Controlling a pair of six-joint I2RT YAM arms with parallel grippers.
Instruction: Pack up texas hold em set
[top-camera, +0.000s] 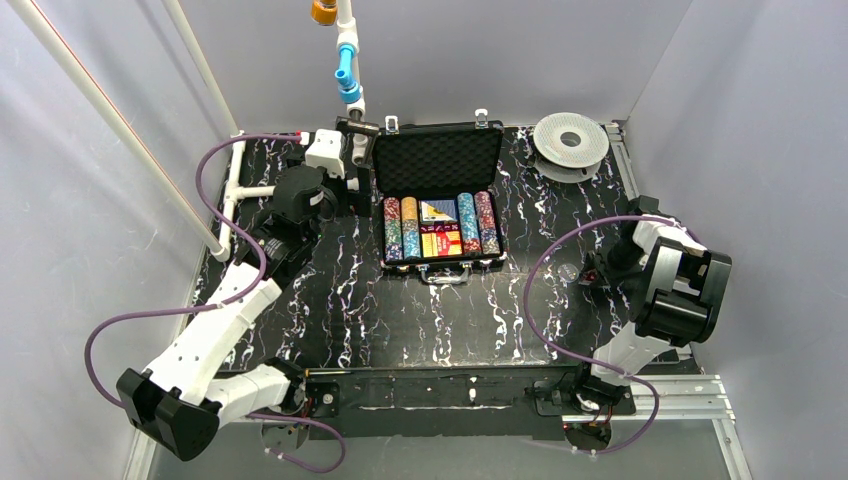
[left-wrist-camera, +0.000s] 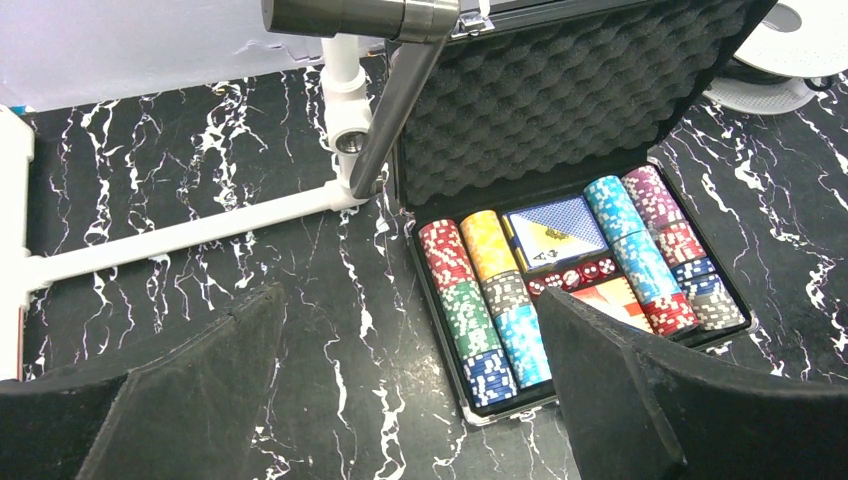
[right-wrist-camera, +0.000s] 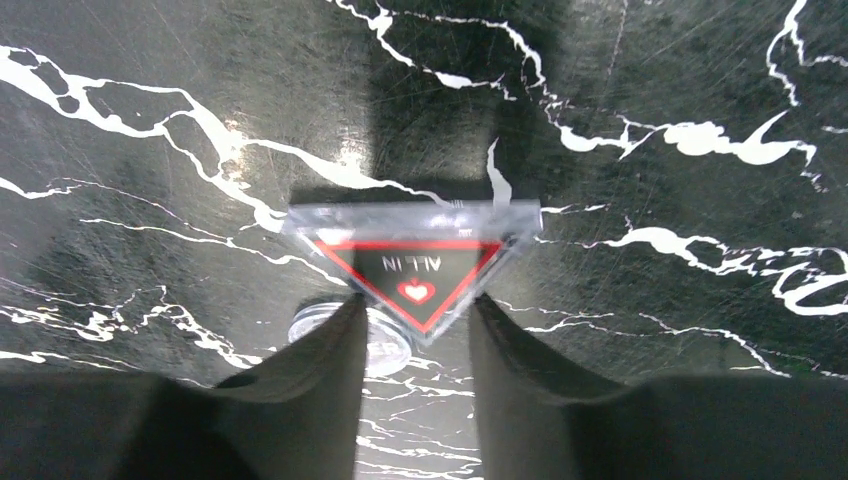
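- Top view: the briefcase (top-camera: 437, 160) stands open at twelve o'clock on the desk (top-camera: 420, 320), its chip rows (top-camera: 400, 228) seated inside. The left claw (top-camera: 318, 195) hangs at the briefcase's nine o'clock. The right claw (top-camera: 592, 272) points down at the desk at its four o'clock, well apart from it.
- Left wrist: the left claw is spread wide and holds nothing. The briefcase lies at its one o'clock with the lid up, red dice (left-wrist-camera: 575, 272) and a card deck (left-wrist-camera: 560, 235) between the chip rows.
- Right wrist: a clear triangular ALL IN token (right-wrist-camera: 415, 265) is held up off the desk, its lower point between the right claw's fingers (right-wrist-camera: 340, 340). They sit close against its slanted edges (a pale round disc (right-wrist-camera: 385, 350) peeks out at seven o'clock). They pinch it.
- Step, as I judge it: gathering a stray piece. Next comes a carry toward ten o'clock into the briefcase.
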